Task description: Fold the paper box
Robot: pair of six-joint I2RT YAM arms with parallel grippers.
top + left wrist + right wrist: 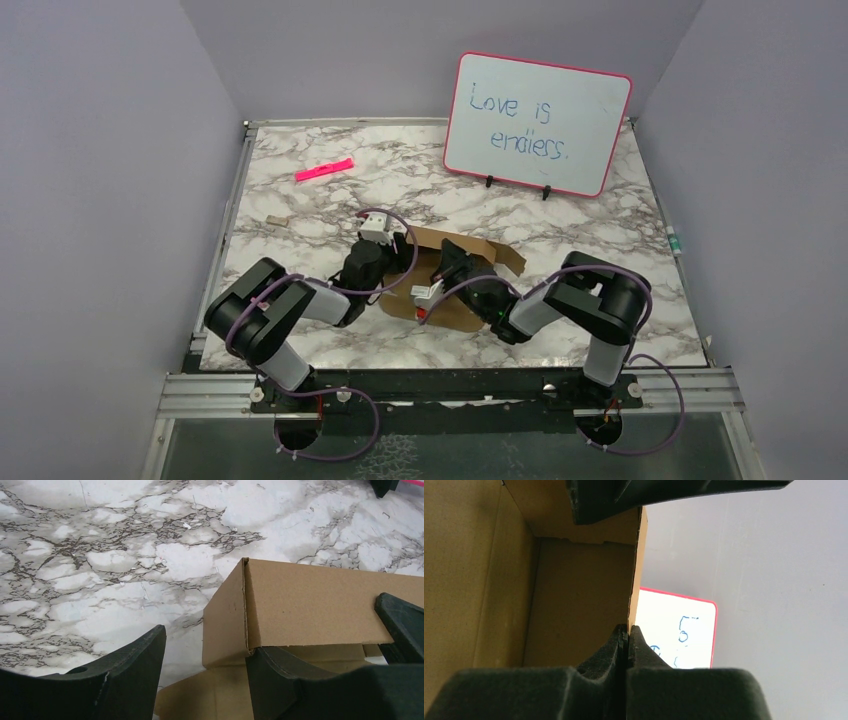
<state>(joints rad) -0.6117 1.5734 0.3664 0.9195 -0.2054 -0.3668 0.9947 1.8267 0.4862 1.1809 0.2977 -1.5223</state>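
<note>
One brown paper box (478, 252) sits half-formed at the middle of the marble table (300, 230). The right gripper (627, 630), reaching in from four o'clock, pinches the edge of an upright wall between fingers pressed tight together. At the box's nine o'clock the left gripper (205, 642) is spread, straddling a corner without clamping it. A whiteboard (538, 125) stands at one o'clock.

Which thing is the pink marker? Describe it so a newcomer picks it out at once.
Start at the marble table, then go to its far left part, across from the upright whiteboard. The pink marker lies flat there, clear of the paper box. It is the only slim, bright pink bar; the small brown scrap nearer the arms is dull and shorter.
</note>
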